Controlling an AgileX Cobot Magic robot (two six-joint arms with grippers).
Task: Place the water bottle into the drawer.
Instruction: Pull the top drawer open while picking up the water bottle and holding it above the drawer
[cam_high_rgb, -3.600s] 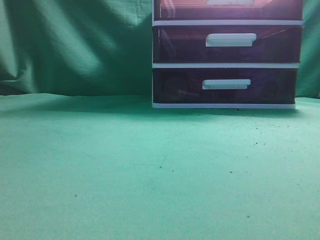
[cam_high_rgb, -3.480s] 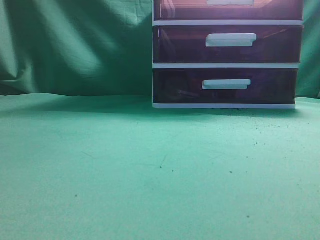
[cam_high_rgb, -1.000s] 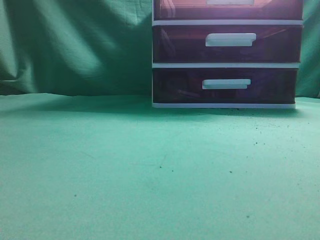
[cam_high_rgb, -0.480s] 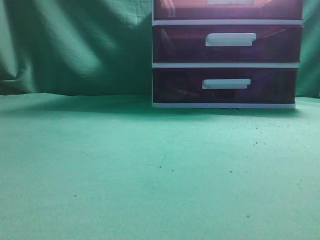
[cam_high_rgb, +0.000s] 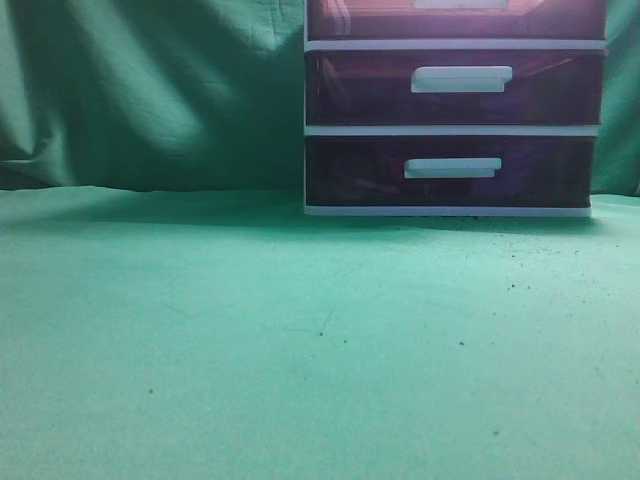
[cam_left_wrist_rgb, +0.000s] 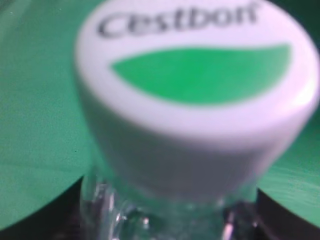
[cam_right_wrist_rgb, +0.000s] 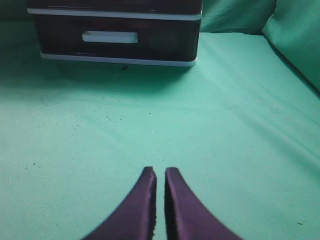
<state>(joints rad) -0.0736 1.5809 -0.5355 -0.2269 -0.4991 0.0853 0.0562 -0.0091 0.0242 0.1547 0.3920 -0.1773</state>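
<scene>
Top drawer (cam_high_rgb: 455, 18): the upper edge of the outside view is cutting it off; only its lower strip is showing.
Water bottle (cam_left_wrist_rgb: 195, 100): it is filling my left wrist view, blurred; its body is running off the bottom edge.
My left gripper: the bottle is partly blocking it, so I am seeing only parts of my jaws.
My right gripper (cam_right_wrist_rgb: 160, 185): the bottom edge is cutting off its base.
Lowest drawer (cam_right_wrist_rgb: 117, 37): the top edge is cropping everything above it in my right wrist view.
</scene>
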